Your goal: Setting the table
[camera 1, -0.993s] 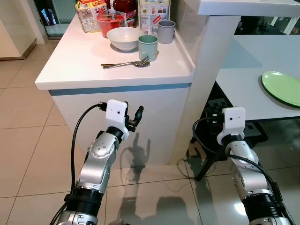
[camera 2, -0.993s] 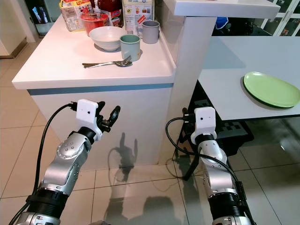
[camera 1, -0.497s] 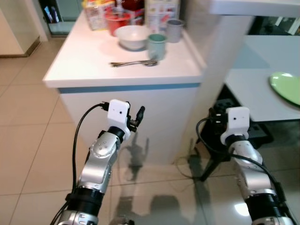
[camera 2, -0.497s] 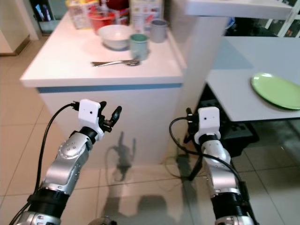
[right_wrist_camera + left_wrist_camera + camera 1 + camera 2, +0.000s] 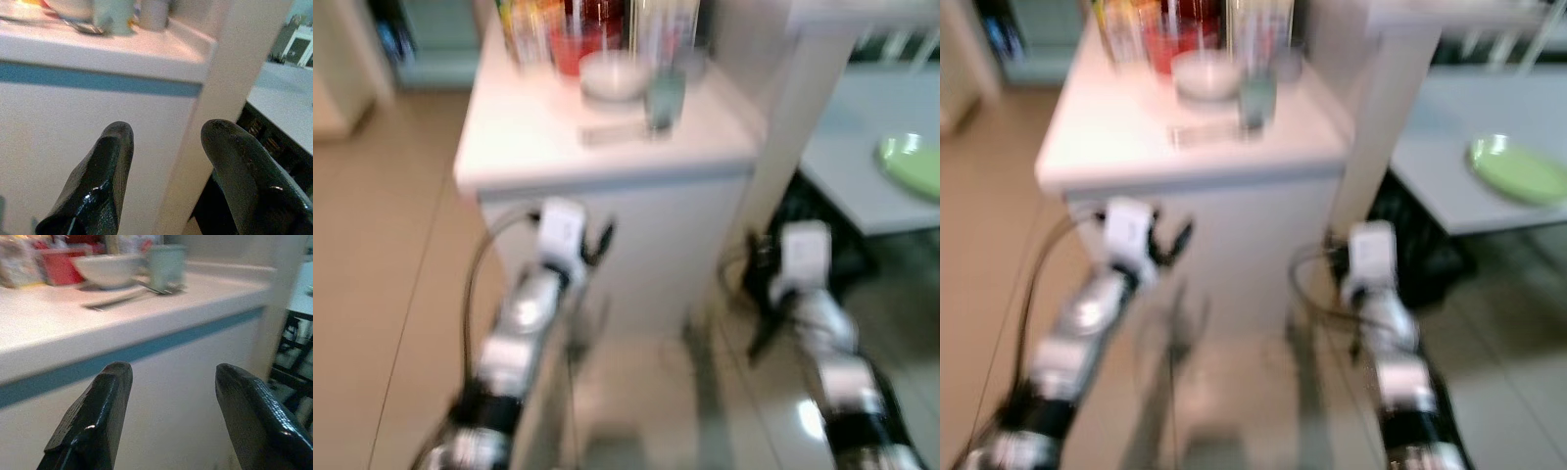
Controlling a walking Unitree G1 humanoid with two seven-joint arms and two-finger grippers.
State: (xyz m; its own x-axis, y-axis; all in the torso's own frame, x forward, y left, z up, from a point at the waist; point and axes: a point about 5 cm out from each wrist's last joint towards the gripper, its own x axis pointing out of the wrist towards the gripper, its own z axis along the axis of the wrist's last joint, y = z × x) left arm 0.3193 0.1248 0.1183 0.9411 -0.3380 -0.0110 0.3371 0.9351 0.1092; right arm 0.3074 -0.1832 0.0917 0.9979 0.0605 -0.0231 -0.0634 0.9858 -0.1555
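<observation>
Both eye views are blurred by motion. On the white counter (image 5: 529, 147) stand a white bowl (image 5: 612, 73) and a green cup (image 5: 664, 96), with cutlery (image 5: 612, 132) lying in front of them. A green plate (image 5: 913, 164) lies on the grey table at the right. My left gripper (image 5: 597, 240) is open and empty, held below the counter's edge, facing its front. In the left wrist view the bowl (image 5: 105, 270), green cup (image 5: 166, 265) and cutlery (image 5: 122, 297) lie above the fingers (image 5: 98, 416). My right gripper (image 5: 168, 134) is open and empty, near the counter's corner post.
Packets and a red container (image 5: 570, 44) crowd the back of the counter, beside a grey cup (image 5: 152, 13). A white post (image 5: 783, 127) separates the counter from the grey table (image 5: 862, 186). Tiled floor (image 5: 382, 294) spreads to the left. Dark table legs and cables (image 5: 803, 235) sit under the table.
The whole picture has shifted and blurred, so the camera is moving; the counter now looks farther and more to the right. Both arms hold the same pose, grippers still open.
</observation>
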